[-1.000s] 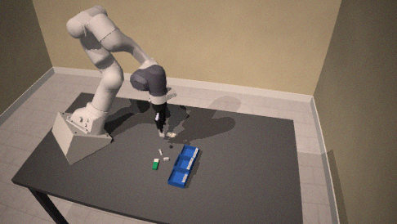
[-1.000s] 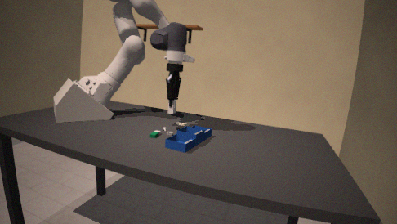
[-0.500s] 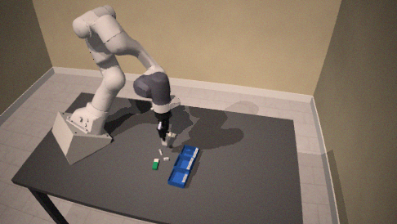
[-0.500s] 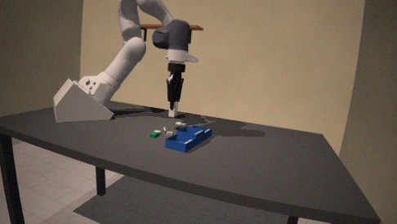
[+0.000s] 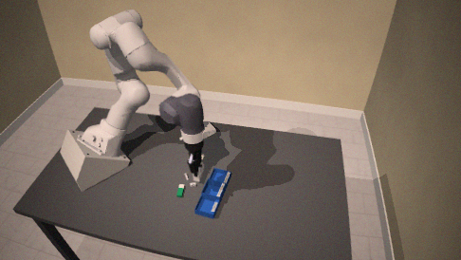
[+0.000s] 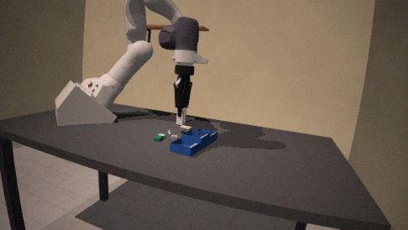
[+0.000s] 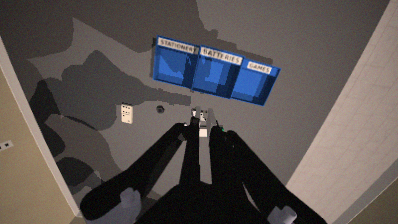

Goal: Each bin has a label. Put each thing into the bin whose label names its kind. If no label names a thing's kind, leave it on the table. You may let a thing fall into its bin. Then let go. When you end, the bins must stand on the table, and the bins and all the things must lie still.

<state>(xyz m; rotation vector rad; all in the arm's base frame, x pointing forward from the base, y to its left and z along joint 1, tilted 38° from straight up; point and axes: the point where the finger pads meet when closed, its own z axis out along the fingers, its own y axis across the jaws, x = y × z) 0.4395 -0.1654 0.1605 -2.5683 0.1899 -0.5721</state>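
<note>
Now we are moving the empty gripper toward a small white piece (image 7: 203, 132) by the blue bins (image 5: 213, 193), labelled stationery, batteries and games. Our gripper (image 7: 202, 131), nearly closed, holds nothing above the table (image 5: 294, 218), just short of the bins. Next we must grasp that piece, read its kind and hover over the matching compartment.

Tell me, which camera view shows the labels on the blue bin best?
The wrist view: the blue bin shows its labels readable as STATIONERY, BATTERIES, GAMES. In the top view the bin shows only pale strips; in the exterior view the labels are unreadable.
</note>
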